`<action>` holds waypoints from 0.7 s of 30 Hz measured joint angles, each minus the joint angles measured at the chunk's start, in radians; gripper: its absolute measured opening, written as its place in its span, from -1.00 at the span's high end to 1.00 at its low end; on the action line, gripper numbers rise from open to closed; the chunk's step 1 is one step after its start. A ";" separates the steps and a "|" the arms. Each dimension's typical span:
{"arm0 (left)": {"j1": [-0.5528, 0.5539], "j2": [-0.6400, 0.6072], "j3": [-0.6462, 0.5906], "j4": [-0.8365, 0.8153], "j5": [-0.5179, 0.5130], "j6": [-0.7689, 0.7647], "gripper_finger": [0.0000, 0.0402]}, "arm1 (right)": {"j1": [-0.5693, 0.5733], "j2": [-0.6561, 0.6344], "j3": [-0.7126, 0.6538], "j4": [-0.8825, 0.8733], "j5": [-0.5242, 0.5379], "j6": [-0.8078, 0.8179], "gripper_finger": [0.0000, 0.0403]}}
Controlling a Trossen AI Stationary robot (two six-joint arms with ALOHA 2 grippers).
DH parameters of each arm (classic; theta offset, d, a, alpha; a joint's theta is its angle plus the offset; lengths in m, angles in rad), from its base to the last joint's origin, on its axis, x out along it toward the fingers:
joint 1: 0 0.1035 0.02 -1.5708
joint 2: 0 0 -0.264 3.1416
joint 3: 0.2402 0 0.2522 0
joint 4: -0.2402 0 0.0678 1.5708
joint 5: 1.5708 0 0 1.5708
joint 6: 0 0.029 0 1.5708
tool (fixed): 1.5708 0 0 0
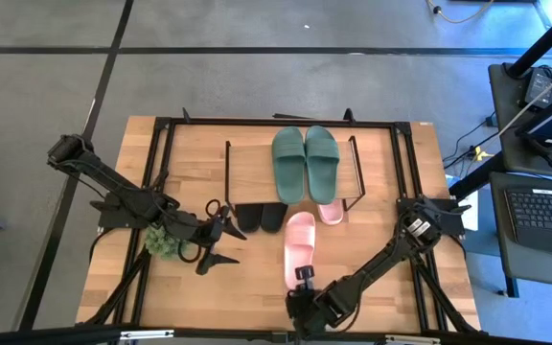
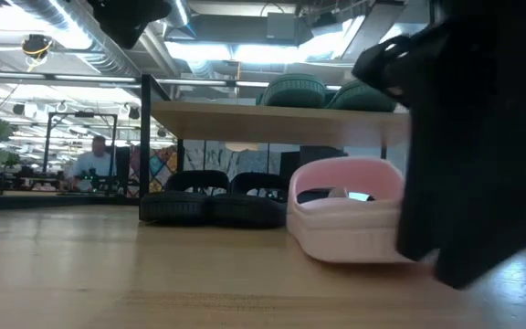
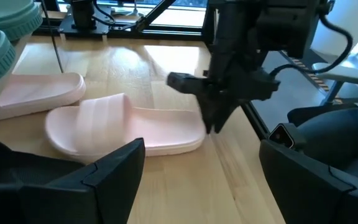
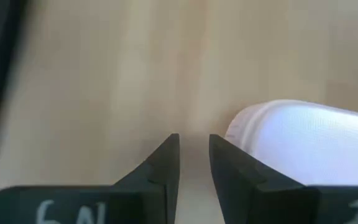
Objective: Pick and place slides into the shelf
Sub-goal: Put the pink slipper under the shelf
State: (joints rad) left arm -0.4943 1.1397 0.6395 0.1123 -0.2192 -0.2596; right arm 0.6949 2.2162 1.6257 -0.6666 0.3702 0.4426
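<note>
Lengthwise, pink slide (image 1: 300, 244) points toe-first toward the shelf (image 1: 257, 158)

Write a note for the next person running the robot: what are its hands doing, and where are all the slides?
Left hand: open, empty, hovering over the table left of the shelf.
Right hand: fingers nearly together, holding nothing, right at the heel of the loose pink slide.
Done: green pair on top of the shelf; black pair under it; second pink slide tucked partly under the shelf edge.
Left: get the loose pink slide, lying on the table in front of the shelf, in beside its mate.
</note>
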 joint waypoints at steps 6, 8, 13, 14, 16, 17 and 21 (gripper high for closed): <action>0.000 0.000 0.000 -0.001 0.000 0.000 -0.53 | -0.050 0.000 0.000 -0.049 0.007 -0.011 0.56; 0.000 0.000 0.000 -0.005 0.000 0.000 -0.53 | -0.068 0.000 0.000 -0.060 0.006 -0.029 0.56; 0.000 0.000 0.000 -0.023 0.000 0.013 -0.52 | -0.116 0.000 0.000 -0.103 0.005 -0.056 0.56; 0.000 0.000 0.000 -0.026 0.000 0.021 -0.52 | -0.124 0.000 0.000 -0.111 0.005 -0.058 0.56; 0.000 0.000 0.000 -0.027 0.000 0.034 -0.52 | -0.140 -0.001 0.000 -0.136 0.007 -0.060 0.56; 0.000 0.000 0.000 -0.026 0.000 0.038 -0.52 | -0.147 -0.001 0.000 -0.144 0.006 -0.062 0.56; 0.000 0.000 0.000 -0.026 0.000 0.060 -0.52 | -0.172 -0.001 -0.001 -0.186 0.033 -0.063 0.56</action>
State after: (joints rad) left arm -0.4942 1.1397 0.6395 0.0860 -0.2192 -0.1997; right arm 0.5226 2.2150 1.6251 -0.8522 0.4028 0.3795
